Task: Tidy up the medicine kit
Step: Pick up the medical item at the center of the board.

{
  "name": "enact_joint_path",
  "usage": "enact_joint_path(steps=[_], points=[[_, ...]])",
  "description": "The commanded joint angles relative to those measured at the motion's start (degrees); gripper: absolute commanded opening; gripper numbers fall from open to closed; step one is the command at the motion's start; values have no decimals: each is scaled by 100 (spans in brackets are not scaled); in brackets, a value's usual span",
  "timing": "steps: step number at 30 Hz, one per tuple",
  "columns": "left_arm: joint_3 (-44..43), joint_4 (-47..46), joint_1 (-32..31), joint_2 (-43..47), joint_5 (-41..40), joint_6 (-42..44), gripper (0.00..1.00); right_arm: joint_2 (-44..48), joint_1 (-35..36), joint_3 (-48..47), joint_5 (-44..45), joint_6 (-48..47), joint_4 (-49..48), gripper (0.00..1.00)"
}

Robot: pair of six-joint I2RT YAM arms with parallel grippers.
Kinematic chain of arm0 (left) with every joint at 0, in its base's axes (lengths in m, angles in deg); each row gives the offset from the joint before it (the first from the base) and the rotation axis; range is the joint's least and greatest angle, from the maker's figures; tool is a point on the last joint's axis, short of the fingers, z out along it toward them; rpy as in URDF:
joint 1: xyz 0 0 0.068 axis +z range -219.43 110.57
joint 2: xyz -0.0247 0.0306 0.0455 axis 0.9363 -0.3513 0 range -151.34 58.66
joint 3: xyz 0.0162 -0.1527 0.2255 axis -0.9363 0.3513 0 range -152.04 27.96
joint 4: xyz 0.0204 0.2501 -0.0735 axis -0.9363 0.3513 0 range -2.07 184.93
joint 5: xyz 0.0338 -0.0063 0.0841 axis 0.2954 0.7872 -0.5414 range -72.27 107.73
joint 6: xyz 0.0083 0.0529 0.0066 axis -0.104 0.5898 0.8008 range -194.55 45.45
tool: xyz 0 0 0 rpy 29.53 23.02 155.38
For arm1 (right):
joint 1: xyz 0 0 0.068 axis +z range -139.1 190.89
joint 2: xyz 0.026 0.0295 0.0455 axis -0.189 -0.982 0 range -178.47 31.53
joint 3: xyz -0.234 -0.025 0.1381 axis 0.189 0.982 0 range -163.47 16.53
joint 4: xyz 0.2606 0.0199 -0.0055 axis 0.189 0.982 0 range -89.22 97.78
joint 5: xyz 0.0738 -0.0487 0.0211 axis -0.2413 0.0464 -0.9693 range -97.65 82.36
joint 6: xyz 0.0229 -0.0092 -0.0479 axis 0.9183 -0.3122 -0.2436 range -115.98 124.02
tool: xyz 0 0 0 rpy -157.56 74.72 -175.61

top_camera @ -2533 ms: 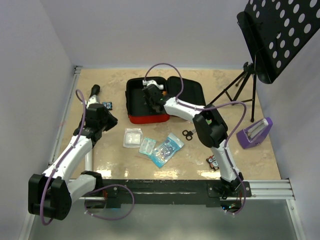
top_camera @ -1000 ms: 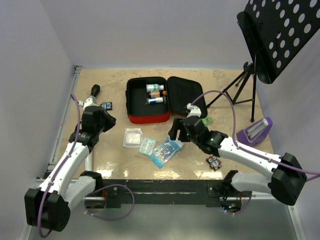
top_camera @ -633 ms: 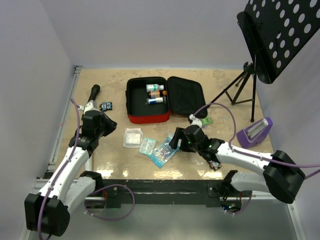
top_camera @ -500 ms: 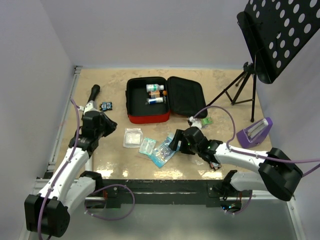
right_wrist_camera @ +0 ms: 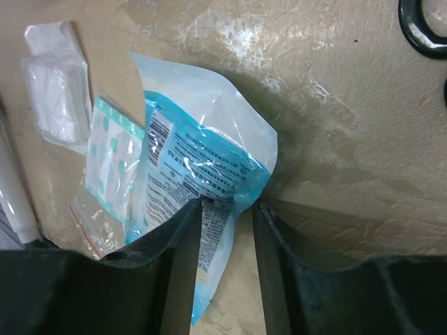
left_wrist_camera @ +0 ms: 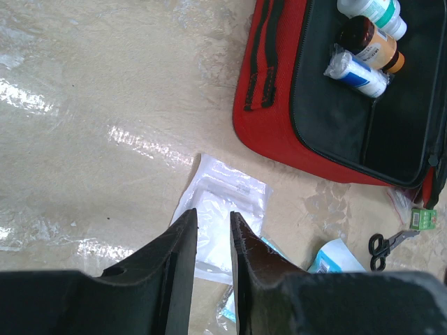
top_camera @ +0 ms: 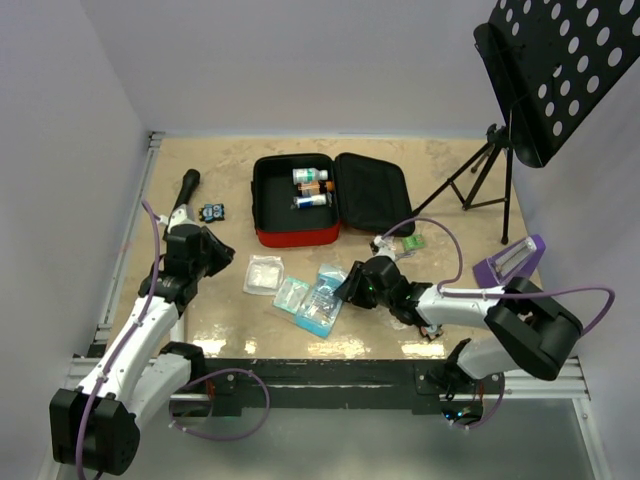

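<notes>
The red medicine kit (top_camera: 295, 236) lies open at the table's back, with bottles (top_camera: 310, 178) and a blue roll in its black left half; it also shows in the left wrist view (left_wrist_camera: 272, 132). My right gripper (top_camera: 348, 286) is low on the table with its jaws apart. The right edge of a blue packet (right_wrist_camera: 202, 153) lies between its fingers (right_wrist_camera: 227, 206). A teal-dotted sachet (right_wrist_camera: 112, 167) lies beside the packet. My left gripper (top_camera: 212, 258) hovers, empty, to the left of a white gauze packet (left_wrist_camera: 237, 195), with a narrow gap between its fingers (left_wrist_camera: 213, 218).
Scissors (left_wrist_camera: 384, 244) and a small green item (top_camera: 410, 242) lie right of the kit. A purple device (top_camera: 508, 265) and a music-stand tripod (top_camera: 480, 180) stand at the right. A small blue item (top_camera: 212, 211) and a black cylinder (top_camera: 188, 182) lie at the left.
My right arm left the kit, swung down to the front and lowered onto the blue packet, which slid slightly left. My left gripper shifted a little toward the gauze packet.
</notes>
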Motion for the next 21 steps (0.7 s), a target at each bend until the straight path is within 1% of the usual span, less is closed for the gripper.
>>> enact_joint_path(steps=[1,5,7,8,13,16,19,21], points=[[2,-61,0,56,2,-8,30,42,5,89,34,72,-88,35],[37,-114,0,-5,28,-16,30,139,-4,150,52,11,-35,17],[37,-123,0,-23,37,-25,30,323,5,185,87,-16,105,5],[28,-123,0,-23,45,-16,30,428,5,177,139,-59,227,0],[28,-140,0,-14,37,-8,30,1280,57,-165,569,-525,1316,0],[-7,-158,0,-40,28,-25,30,1912,66,-507,641,-788,1932,0],[2,-158,0,-32,28,-34,30,2344,66,-903,527,-1087,2162,0],[-7,-158,0,-23,19,-43,30,2310,66,-1315,378,-1350,2206,0]])
